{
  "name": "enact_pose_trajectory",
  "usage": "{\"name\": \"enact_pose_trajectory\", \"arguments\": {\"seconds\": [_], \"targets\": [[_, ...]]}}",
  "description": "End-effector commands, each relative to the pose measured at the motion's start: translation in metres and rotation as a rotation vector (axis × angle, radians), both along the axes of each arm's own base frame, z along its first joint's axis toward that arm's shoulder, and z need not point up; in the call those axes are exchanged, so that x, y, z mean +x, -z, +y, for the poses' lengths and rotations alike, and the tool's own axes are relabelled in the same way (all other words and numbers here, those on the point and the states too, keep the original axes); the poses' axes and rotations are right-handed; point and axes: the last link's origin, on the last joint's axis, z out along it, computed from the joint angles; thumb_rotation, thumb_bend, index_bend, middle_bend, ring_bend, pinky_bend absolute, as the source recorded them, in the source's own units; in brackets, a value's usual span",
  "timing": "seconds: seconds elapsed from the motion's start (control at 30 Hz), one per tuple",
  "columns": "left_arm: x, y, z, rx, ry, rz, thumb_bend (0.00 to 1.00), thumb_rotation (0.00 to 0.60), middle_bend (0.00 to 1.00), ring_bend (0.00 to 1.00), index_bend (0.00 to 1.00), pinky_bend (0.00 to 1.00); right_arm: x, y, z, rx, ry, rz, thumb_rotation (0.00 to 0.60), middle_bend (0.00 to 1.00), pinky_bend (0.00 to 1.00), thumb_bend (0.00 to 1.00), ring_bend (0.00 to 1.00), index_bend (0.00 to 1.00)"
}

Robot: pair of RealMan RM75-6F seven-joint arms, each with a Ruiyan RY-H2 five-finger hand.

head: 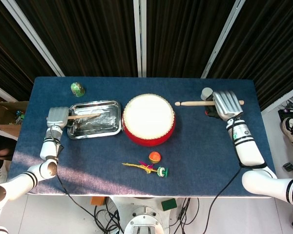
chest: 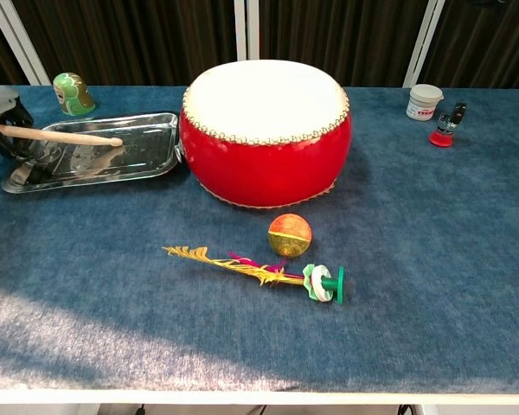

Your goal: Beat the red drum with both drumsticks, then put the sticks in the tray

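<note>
Holding one drumstick (head: 83, 116) over the tray (head: 112, 130) just left of the red drum (head: 149, 120), our left robot hand (head: 57, 117) grips its butt at the tray's left edge, while our right robot hand (head: 226, 104) clasps the other drumstick (head: 194, 103) well right of the drum above the counter (head: 200, 146).
</note>
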Motion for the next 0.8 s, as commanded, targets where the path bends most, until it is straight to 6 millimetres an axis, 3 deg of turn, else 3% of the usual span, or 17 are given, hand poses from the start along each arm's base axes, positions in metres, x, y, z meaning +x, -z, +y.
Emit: {"name": "enact_pose_trajectory", "arguments": {"seconds": [0.03, 0.1, 0.2, 0.6, 0.8], "targets": [[0.001, -0.001, -0.003, -0.001, 0.003, -0.011, 0.14, 0.6, 0.29, 0.3, 0.22, 0.47, 0.0, 0.004, -0.001, 0.011, 0.001, 0.002, 0.6, 1.0, 1.0, 0.54, 1.0, 1.0], [0.003, -0.003, -0.005, 0.0, 0.004, -0.029, 0.11, 0.6, 0.22, 0.22, 0.16, 0.36, 0.0, 0.008, -0.001, 0.02, 0.001, 0.005, 0.6, 1.0, 1.0, 0.54, 1.0, 1.0], [0.007, -0.01, -0.009, 0.015, 0.011, -0.061, 0.09, 0.6, 0.16, 0.16, 0.11, 0.29, -0.002, 0.015, -0.002, 0.039, 0.004, 0.013, 0.6, 1.0, 1.0, 0.54, 1.0, 1.0], [0.034, -0.057, -0.033, 0.104, 0.145, -0.098, 0.09, 0.6, 0.16, 0.16, 0.11, 0.29, 0.001, 0.034, -0.001, 0.083, -0.013, -0.004, 0.6, 1.0, 1.0, 0.54, 1.0, 1.0], [0.055, -0.074, -0.05, 0.134, 0.247, -0.116, 0.09, 0.6, 0.22, 0.22, 0.19, 0.32, 0.001, 0.038, 0.002, 0.094, -0.023, -0.017, 0.6, 1.0, 1.0, 0.54, 1.0, 1.0]]}}
